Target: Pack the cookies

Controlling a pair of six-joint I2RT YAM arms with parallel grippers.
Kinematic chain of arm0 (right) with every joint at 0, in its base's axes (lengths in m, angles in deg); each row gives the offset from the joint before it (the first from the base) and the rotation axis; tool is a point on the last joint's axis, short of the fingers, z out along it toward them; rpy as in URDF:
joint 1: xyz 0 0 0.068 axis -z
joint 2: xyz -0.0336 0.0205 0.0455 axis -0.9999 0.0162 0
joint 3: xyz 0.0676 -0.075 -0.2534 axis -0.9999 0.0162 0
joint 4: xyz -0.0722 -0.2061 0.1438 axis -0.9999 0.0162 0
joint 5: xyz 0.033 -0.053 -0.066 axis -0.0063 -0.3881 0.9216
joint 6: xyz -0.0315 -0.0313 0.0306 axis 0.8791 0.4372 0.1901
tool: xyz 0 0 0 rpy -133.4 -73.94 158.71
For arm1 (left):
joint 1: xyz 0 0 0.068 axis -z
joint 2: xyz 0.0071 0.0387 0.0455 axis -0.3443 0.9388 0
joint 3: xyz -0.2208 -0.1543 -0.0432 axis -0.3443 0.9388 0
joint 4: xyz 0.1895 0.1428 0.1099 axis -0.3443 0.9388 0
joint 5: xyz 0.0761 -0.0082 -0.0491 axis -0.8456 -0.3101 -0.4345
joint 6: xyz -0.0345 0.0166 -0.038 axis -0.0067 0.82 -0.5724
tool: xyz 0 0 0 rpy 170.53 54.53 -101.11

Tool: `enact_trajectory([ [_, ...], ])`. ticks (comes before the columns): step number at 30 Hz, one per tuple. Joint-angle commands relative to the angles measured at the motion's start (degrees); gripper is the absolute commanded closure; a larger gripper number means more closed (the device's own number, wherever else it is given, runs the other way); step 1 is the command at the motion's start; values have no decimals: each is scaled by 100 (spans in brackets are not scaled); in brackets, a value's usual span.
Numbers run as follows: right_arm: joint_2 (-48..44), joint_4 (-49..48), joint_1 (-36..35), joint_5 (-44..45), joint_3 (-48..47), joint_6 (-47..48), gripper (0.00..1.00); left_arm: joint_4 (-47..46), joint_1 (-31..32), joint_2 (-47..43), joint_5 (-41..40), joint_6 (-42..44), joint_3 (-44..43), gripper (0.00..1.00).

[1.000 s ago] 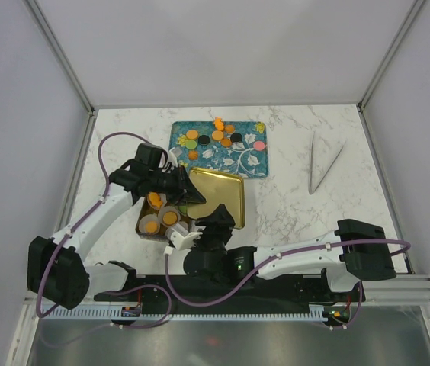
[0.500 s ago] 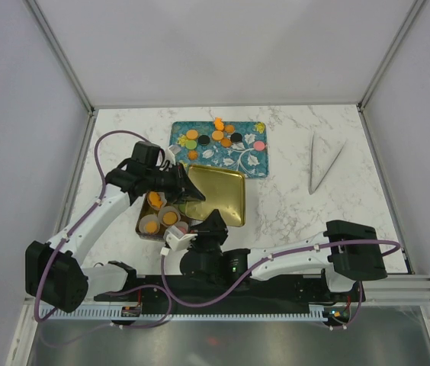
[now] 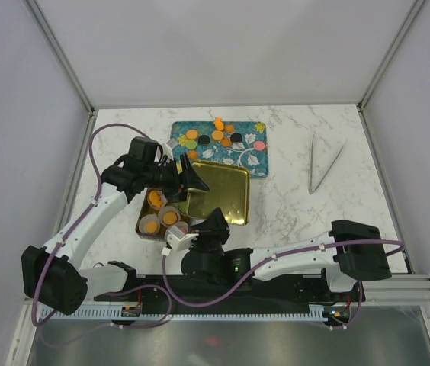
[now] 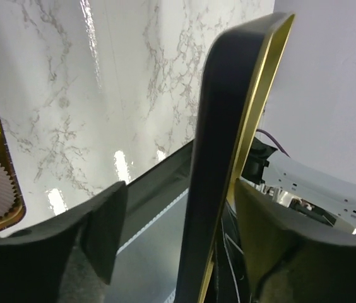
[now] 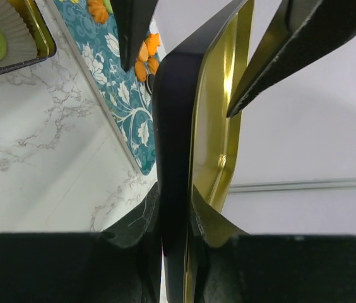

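Ideally, with the left pincer (image 4: 181, 189) released and the right pincer (image 5: 177, 211) clenched on the gold lid (image 3: 221, 189), that lid is lowered squarely onto the tin (image 3: 139, 226).

One left tool (image 3: 191, 179), one right tool (image 3: 216, 219), one gold lid (image 3: 221, 194) between them, one tin (image 3: 140, 226), one tray (image 3: 232, 161), one tongs (image 3: 325, 163), roughly fifteen cookies (image 3: 216, 136).

White-shelled left arm (image 3: 87, 223) and right arm (image 3: 299, 253), black joints, looping purple cables (image 3: 93, 149), black tapered tool fingers (image 4: 272, 252), black base rail (image 3: 276, 291) along lower frame.
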Motion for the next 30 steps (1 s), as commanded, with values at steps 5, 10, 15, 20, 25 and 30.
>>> enact_trajectory([
  [5, -410, 1856, -119, -321, -616, -1336, 100, 62, -73, -184, -583, 334, -684, 6],
  [10, -471, 3041, -154, -857, -924, -2296, 100, 62, -380, -158, -636, 396, -965, 0],
  [15, -630, 3887, -154, -1683, -1327, -3202, 99, 62, -749, -122, -671, 432, -1194, 1],
  [20, -823, 4433, -66, -2675, -1819, -3651, 96, 185, -951, -386, -1838, 353, -1090, 8],
  [25, -937, 4345, 539, -4213, -2207, -4231, 95, 430, -1303, -500, -3225, 230, -598, 19],
  [30, -1069, 3873, 1644, -5716, -2445, -4573, 96, 431, -1979, -693, -4062, -42, 218, 34],
])
